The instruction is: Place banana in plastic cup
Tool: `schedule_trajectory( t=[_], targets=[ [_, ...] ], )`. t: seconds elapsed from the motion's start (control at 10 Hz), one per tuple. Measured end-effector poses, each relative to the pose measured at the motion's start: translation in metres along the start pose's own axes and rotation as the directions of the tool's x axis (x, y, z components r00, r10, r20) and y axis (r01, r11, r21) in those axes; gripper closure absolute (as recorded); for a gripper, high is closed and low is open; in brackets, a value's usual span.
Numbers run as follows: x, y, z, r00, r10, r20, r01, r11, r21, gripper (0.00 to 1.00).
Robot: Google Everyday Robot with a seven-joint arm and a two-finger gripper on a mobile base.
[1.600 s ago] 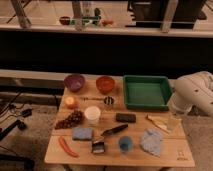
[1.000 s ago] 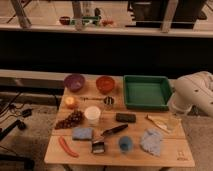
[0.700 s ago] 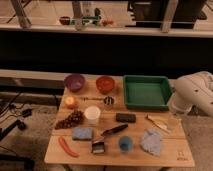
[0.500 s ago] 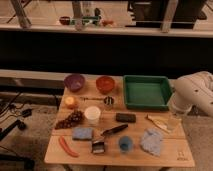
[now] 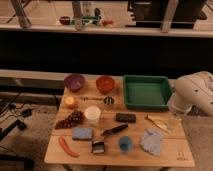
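At the right edge of the table (image 5: 172,154), the open gripper (image 5: 172,117) hovers beside the banana (image 5: 159,123) (blue cup (image 5: 125,144) near the front edge).

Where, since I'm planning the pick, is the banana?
Camera view: the banana lies at the right of the table, between the green tray and blue cloth, near the gripper at the edge.

Arm (image 5: 196,91) bent at right, gripper (image 5: 173,116) low, seemingly spread.
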Motion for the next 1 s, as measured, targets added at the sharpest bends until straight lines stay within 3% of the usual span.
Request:
schedule_trajectory(
  t=[0.3, 0.4, 0.7, 1.0],
  targets=[
    [0.001, 0.0, 0.0, 1.0, -0.004, -0.011, 0.004, 1.0, 0.004, 0.2],
    [0.001, -0.005, 0.0, 1.0, -0.01, -0.015, 0.01, 1.0, 0.024, 0.2],
    [-0.013, -0.043, 0.015, 0.998, -0.061, -0.022, 0.062, 0.995, 0.075, 0.2],
    [-0.02, -0.062, 0.029, 0.996, -0.087, -0.022, 0.089, 0.993, 0.082, 0.2]
  ],
)
